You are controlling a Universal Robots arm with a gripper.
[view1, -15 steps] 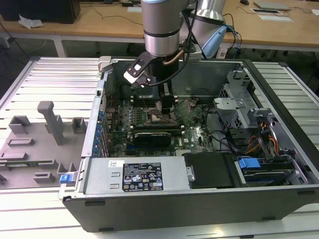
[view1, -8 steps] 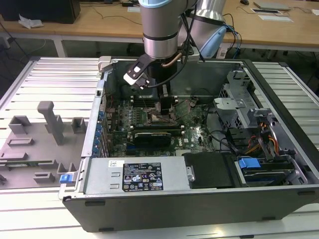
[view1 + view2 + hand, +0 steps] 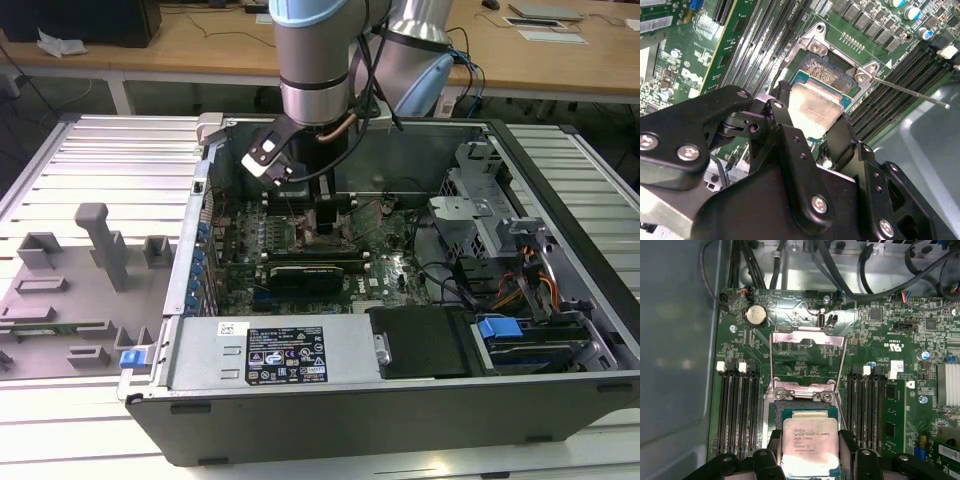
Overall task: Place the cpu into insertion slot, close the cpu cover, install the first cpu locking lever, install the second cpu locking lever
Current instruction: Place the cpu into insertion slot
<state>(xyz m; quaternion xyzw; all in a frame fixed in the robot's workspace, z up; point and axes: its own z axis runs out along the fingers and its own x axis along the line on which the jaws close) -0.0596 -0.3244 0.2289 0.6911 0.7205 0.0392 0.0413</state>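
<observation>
The cpu [image 3: 810,440], a pale metal-topped square chip, sits between my gripper's [image 3: 811,452] two black fingers [image 3: 849,445], which are shut on its sides. In the second wrist view the cpu [image 3: 815,106] hangs partly over the insertion slot [image 3: 824,70], whose pin field shows beyond the chip. I cannot tell whether it touches the slot. The cpu cover [image 3: 807,338], a grey metal frame, is swung open away from the slot [image 3: 801,409]. A thin locking lever [image 3: 910,92] sticks out, unlatched. In the exterior view the gripper [image 3: 325,228] is low inside the case over the green motherboard [image 3: 390,265].
Black memory slots [image 3: 737,410] flank the socket on both sides [image 3: 867,410]. Cables [image 3: 875,290] run across the case wall beyond the board. A long black card [image 3: 310,272] lies just in front of the gripper, beside a power supply [image 3: 270,350] and drive cage [image 3: 530,300].
</observation>
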